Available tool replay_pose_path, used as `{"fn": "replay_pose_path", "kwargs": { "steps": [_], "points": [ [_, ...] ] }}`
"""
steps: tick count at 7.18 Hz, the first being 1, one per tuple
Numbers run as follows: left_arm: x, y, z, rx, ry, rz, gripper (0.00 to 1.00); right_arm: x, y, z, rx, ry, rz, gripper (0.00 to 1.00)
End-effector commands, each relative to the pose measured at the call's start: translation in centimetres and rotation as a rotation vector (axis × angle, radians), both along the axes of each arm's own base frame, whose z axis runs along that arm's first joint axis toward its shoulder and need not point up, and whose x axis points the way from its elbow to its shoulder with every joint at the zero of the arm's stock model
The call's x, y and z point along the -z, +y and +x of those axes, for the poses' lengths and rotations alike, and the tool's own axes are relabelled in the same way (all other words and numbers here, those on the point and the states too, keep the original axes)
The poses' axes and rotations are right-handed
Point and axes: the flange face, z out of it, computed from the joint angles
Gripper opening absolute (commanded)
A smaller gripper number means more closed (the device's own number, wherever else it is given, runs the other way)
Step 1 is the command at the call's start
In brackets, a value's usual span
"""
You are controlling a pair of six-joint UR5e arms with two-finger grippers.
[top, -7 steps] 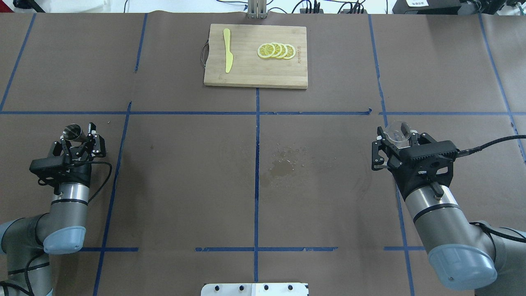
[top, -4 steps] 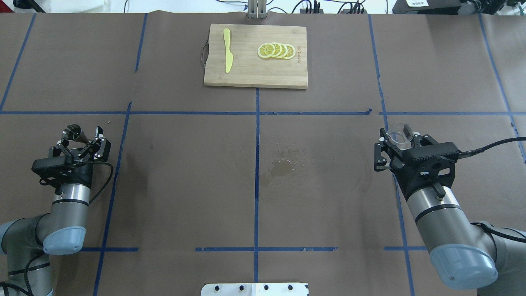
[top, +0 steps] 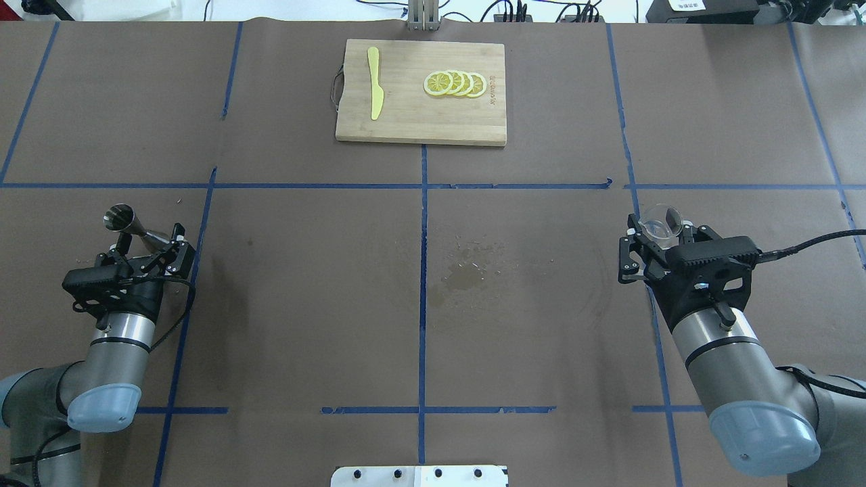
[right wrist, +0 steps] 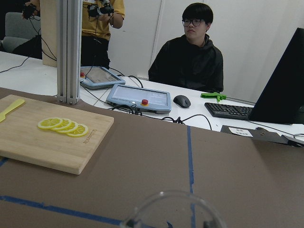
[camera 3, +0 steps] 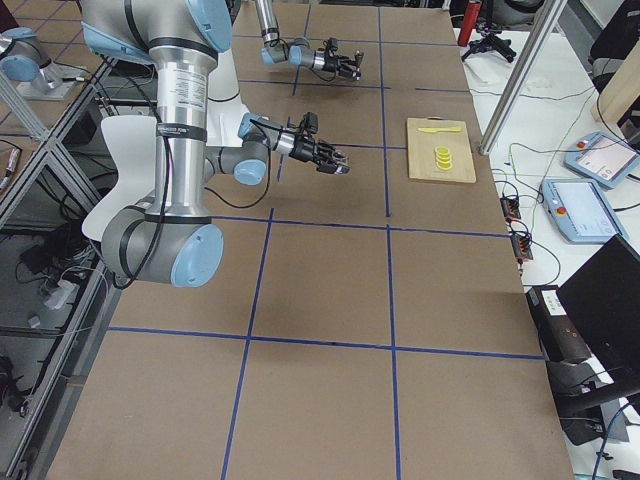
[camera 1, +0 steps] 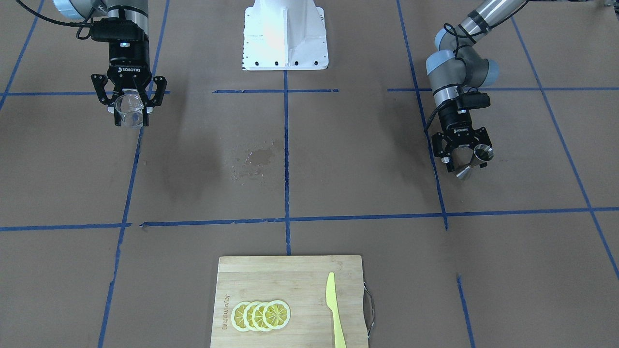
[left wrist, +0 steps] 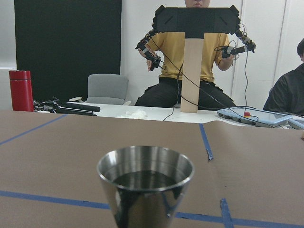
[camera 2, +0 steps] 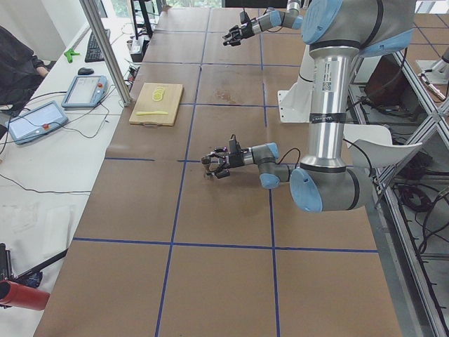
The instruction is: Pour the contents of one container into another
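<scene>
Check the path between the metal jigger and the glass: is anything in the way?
Nothing visible stands between the jigger and the glass. The table between them carries only a flat wet stain. The cutting board lies farther out, off that line.

Printed in white on the right hand point(camera 1: 130, 118): ROBOTIQ. Similar white mark on the left hand point(camera 1: 465, 164), too small to read. Engraved on the cutting board point(camera 1: 300, 285): one short line, not legible.
</scene>
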Motion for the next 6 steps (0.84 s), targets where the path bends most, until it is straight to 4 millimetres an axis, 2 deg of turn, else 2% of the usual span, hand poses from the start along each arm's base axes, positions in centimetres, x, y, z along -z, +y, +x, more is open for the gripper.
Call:
{"fn": "replay_pose_path", "kwargs": {
  "steps": [1, 4, 5, 6],
  "points": [
    [-0.9, 1.1, -2.4, -0.012, -0.019, -0.006, 0.99, 0.0, 0.0, 0.0, 0.001, -0.001, -0.001, 0.0],
    [-0.2, 3.3, -3.6, -0.066, -0.006, -0.012, 0.99, 0.0, 0.0, 0.0, 0.001, -0.001, -0.001, 0.0],
    [-0.3, 4.1, -4.6, -0.092, -0.008, -0.024, 0.99, 0.0, 0.0, 0.0, 0.001, 0.001, -0.001, 0.0],
    [-0.1, 5.3, -6.1, -0.124, -0.006, -0.034, 0.99, -1.2, -0.1, -0.5, 0.0, 0.022, -0.007, 0.0]
  ]
}}
